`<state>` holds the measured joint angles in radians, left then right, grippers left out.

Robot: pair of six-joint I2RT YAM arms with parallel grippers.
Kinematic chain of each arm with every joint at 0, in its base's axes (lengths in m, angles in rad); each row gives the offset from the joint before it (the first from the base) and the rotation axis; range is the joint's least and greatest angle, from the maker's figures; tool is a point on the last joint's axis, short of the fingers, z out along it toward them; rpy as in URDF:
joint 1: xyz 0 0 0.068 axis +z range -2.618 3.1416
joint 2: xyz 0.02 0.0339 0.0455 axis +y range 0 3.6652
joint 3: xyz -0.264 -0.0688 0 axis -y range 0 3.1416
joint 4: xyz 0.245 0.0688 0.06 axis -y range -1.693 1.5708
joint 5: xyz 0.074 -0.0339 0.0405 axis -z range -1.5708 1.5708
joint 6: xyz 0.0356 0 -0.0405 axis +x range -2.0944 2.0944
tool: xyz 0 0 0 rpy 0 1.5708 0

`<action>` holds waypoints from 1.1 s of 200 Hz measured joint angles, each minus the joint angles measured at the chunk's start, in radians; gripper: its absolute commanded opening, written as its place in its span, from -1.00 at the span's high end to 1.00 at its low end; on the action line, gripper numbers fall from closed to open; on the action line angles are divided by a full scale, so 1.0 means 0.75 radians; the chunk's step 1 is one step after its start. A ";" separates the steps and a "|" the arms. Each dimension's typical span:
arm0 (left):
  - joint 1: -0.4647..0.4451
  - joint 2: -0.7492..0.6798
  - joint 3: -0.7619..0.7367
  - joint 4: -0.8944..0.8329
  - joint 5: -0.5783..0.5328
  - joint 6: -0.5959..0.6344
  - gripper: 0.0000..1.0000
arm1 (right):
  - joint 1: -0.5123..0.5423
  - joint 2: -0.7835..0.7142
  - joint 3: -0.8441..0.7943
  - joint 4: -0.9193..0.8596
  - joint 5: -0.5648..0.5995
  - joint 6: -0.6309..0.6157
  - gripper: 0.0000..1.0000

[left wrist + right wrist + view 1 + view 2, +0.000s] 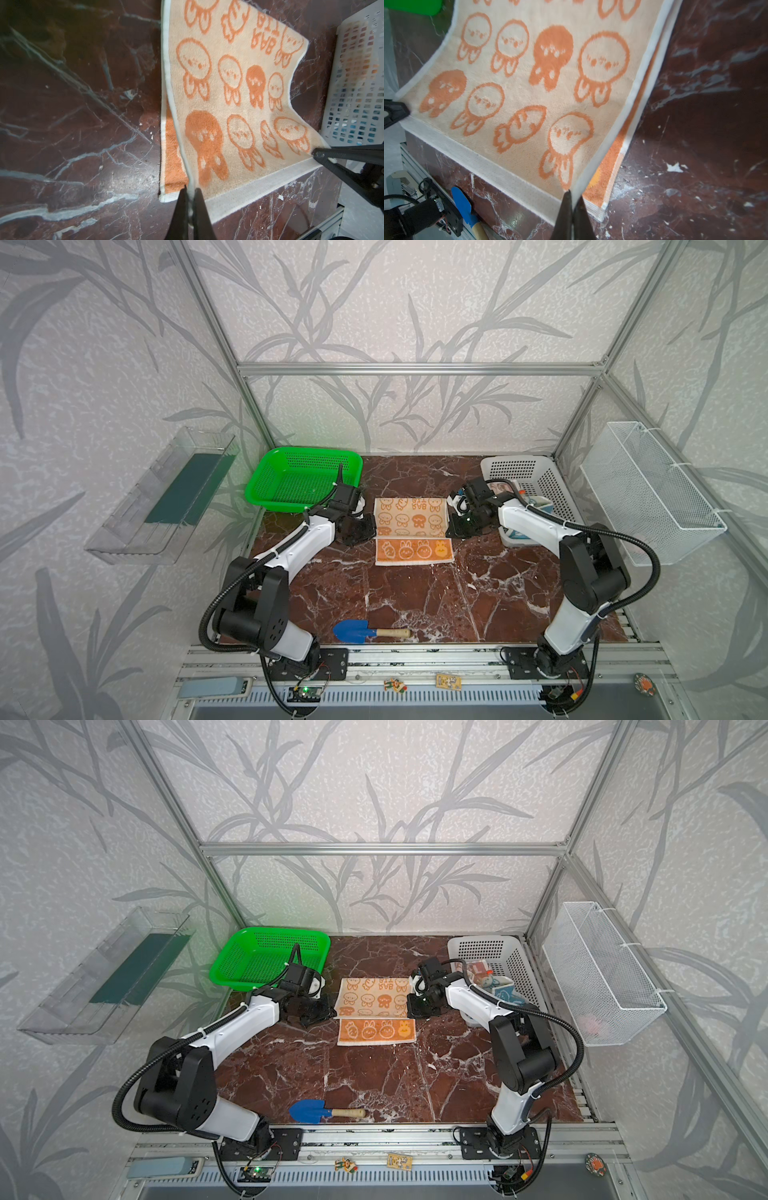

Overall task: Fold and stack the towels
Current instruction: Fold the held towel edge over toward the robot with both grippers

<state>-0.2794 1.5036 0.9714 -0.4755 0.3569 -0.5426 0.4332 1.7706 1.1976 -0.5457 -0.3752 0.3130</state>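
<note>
Centrally, one orange-bunny towel [411,516], left end effector [190,190] and right end effector [572,194] each pinching a corner, one trowel [370,631]

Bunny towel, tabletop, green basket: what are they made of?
The bunny towel looks like matte looped terry cloth with a flat woven white hem. The tabletop: red-brown marble look, white veins, slight sheen; possibly printed laminate. The green basket: glossy moulded plastic, perforated walls.
</note>
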 measured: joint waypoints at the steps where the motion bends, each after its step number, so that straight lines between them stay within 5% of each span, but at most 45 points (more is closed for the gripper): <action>1: 0.000 -0.001 -0.003 0.002 0.002 -0.001 1.00 | 0.001 0.000 -0.004 0.001 0.001 0.001 1.00; 92: -0.072 -0.022 -0.151 0.105 0.018 -0.084 1.00 | 0.002 0.048 -0.117 0.068 0.017 0.015 1.00; 153: -0.154 -0.158 -0.097 0.067 -0.082 -0.104 1.00 | -0.013 -0.138 -0.067 -0.014 0.080 0.015 1.00; 220: -0.205 -0.080 -0.244 0.141 -0.085 -0.146 1.00 | -0.001 -0.014 -0.214 0.067 0.032 0.036 1.00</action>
<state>-0.4332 1.4433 0.7883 -0.3698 0.2932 -0.6521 0.4324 1.7603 1.0370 -0.4957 -0.3515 0.3401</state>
